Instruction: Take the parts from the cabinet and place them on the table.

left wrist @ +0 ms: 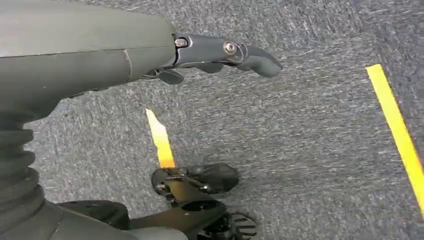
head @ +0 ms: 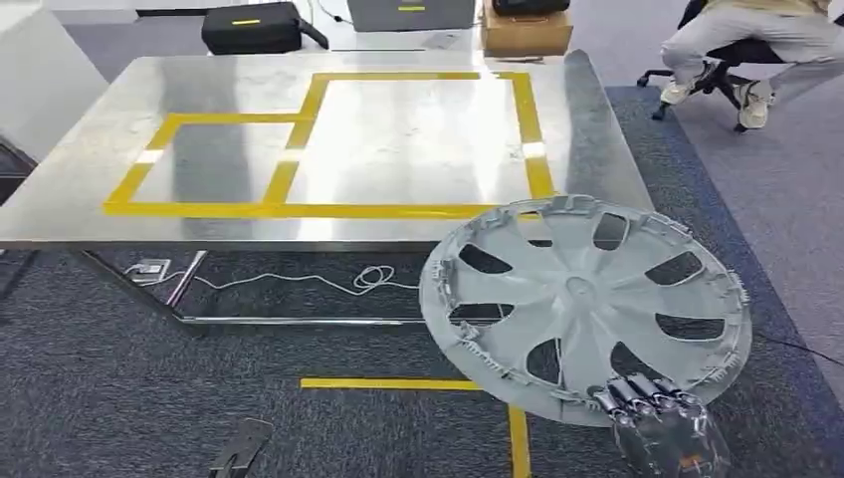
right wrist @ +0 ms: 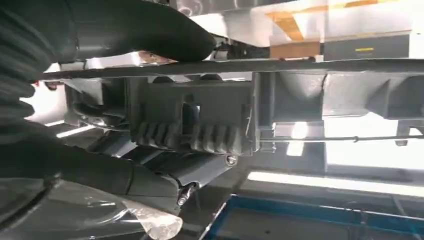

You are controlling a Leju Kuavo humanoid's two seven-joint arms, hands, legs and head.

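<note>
Grey plastic spoked wheel cover (head: 585, 304) sits gripped by its lower rim in your right hand (head: 662, 430), lower right; steel table (head: 90, 179) lies up-left. Left hand (left wrist: 220, 55) hangs empty, fingers loosely extended.

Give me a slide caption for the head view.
Right hand holds a grey wheel cover by its rim before the steel table.

No words, numbers or brand marks can be read anywhere. The small yellow label (head: 245, 21) on the black case (head: 255, 28), upper left of the head view, is too blurred to read.
</note>
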